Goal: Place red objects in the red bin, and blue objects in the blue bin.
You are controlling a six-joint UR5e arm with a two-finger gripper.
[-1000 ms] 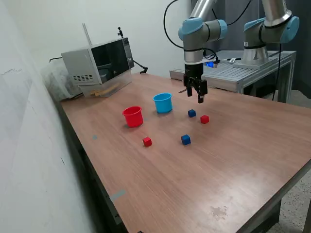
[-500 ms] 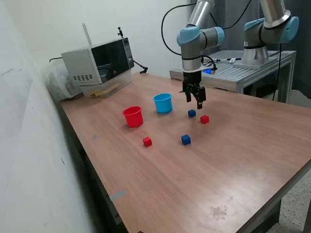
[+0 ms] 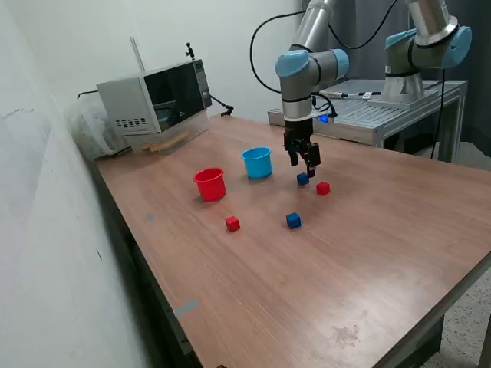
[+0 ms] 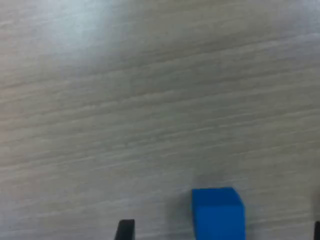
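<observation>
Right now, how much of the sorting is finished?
Nothing looks sorted: all four small cubes sit on the wooden table. The gripper hovers over the dark-blue cube beside the light-blue plastic cup, holding nothing. Every cube is left to do.

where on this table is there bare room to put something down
The near stretch of the table, this side of the red cube and blue cube, is bare. It's crowded around the gripper, where the red cup, blue cup and two more cubes cluster.
</observation>
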